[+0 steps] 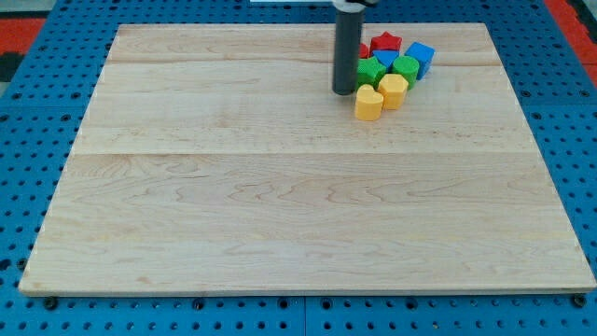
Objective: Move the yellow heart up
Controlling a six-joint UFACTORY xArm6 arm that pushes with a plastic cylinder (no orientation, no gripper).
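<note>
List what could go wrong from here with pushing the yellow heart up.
1. The yellow heart sits at the bottom of a tight cluster, against the other yellow block and just below the green blocks. Pushing it up will likely shove them along.
2. My tip stands up and to the left of the heart, not below it. A push from here would probably drive the heart right or down.

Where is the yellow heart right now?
The yellow heart sits near the view's top, right of middle, at the bottom of the block cluster. My tip is just left of it, the other yellow block beside it.
</note>
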